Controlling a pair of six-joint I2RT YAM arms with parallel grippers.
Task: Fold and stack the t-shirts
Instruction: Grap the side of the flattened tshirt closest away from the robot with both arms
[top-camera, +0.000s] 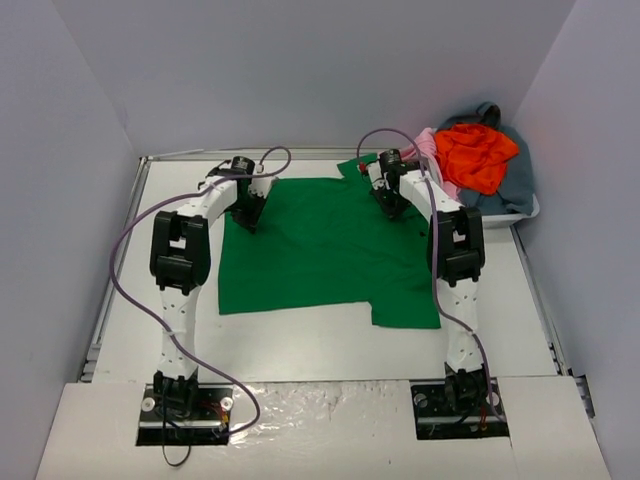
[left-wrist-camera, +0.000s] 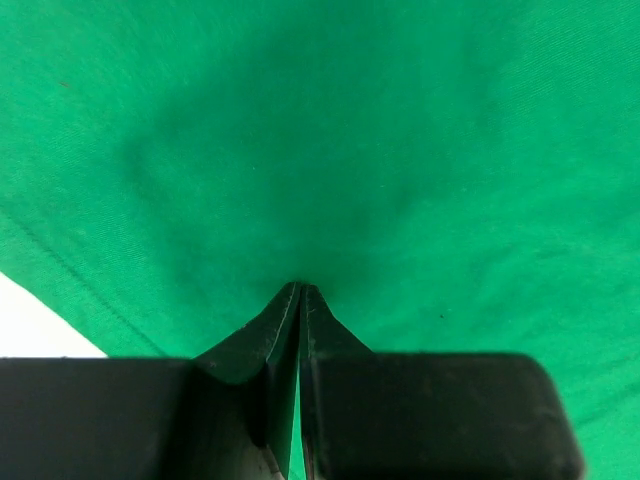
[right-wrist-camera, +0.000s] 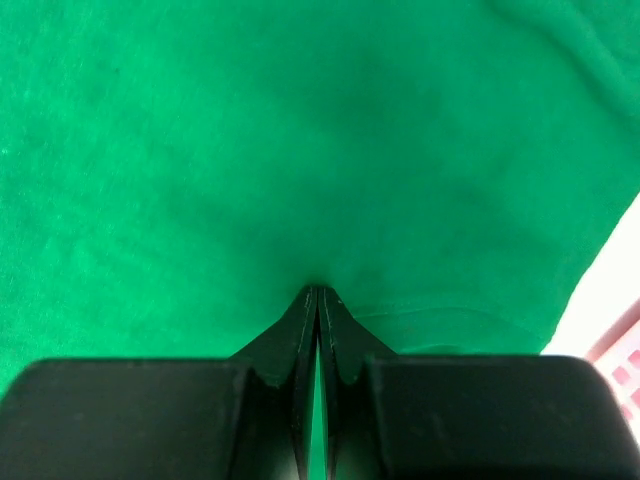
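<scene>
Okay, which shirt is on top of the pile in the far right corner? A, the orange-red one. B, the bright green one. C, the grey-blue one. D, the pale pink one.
A: the orange-red t-shirt lies crumpled on top of the grey-blue t-shirt, while the green t-shirt is spread out on the table.
</scene>
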